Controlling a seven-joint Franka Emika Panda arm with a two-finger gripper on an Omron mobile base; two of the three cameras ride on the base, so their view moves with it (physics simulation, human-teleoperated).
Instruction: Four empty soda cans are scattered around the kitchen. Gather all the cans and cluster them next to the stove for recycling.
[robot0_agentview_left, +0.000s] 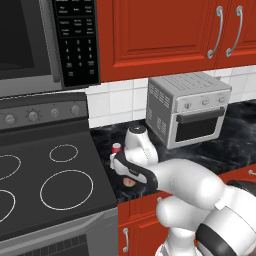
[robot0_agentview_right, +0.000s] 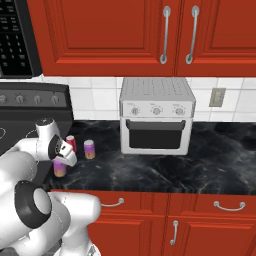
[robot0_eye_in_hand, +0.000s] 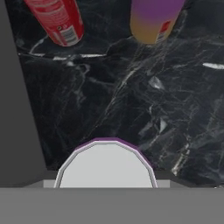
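The tool (robot0_agentview_right: 64, 156) sits low over a purple-pink can (robot0_agentview_right: 60, 168) with an orange base, which stands on the desk (robot0_agentview_right: 165, 170) near its front edge, close beside the stove (robot0_agentview_left: 50, 185). From the hand camera the can's silvery top (robot0_eye_in_hand: 106, 166) lies right under the hand, but whether the jaws grip it or stand just clear of it I cannot tell (the fingers are hidden by the hand in both base views). Two more cans stand further back, toward the wall: a red one (robot0_agentview_right: 71, 143) and another purple-pink one (robot0_agentview_right: 89, 149), near each other and near the stove's side. To do this step well, set the can down flat, free of its neighbours. Let go only once the base rests fully on the desk, then lift straight up.
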